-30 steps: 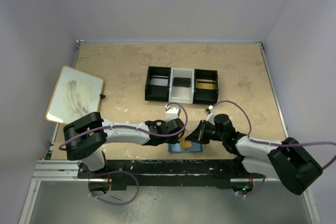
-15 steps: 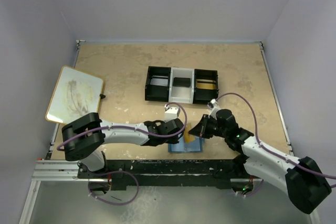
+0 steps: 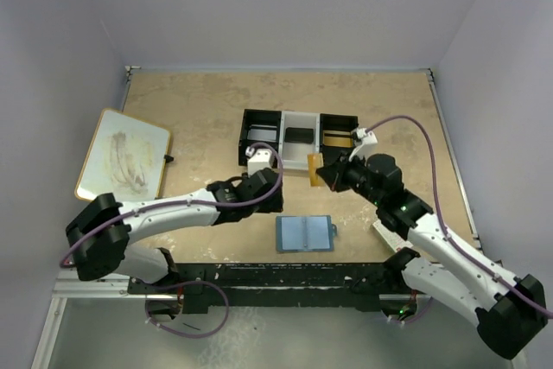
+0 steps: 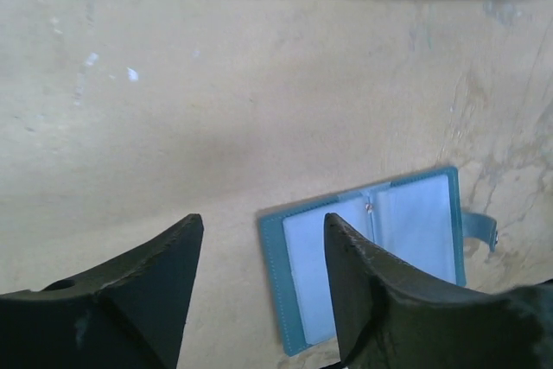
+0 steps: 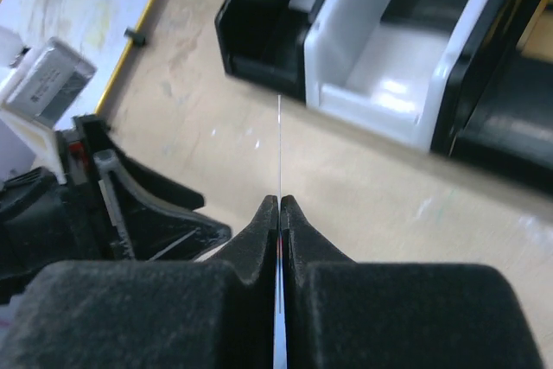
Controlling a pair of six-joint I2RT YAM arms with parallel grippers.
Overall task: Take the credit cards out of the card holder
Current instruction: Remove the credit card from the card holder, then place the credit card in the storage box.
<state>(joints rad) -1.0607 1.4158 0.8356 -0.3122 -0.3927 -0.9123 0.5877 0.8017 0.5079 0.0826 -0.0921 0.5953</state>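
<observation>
The card holder [image 3: 304, 233] lies open and flat near the table's front edge, a blue wallet with light blue pockets [image 4: 415, 229] and a snap tab on its right. Nothing touches it. My left gripper [image 3: 270, 198] hovers to its upper left, jaws open and empty [image 4: 259, 232]. A gold-yellow credit card [image 3: 315, 168] is pinched upright in my right gripper [image 3: 327, 173], raised just in front of the tray. In the right wrist view the card [image 5: 280, 140] shows only as a thin edge rising from the shut fingertips [image 5: 279, 202].
A black-and-white compartment tray [image 3: 244, 162] stands behind the grippers, its white middle bin wall [image 5: 333, 49] close ahead of the card. A yellow-framed whiteboard [image 3: 121, 155] lies at the far left. Purple-grey walls close in the table.
My right gripper has drawn the gold card out of the wallet and carried it back toward the tray. The left gripper has opened, let go of the wallet and pulled away to the left.
</observation>
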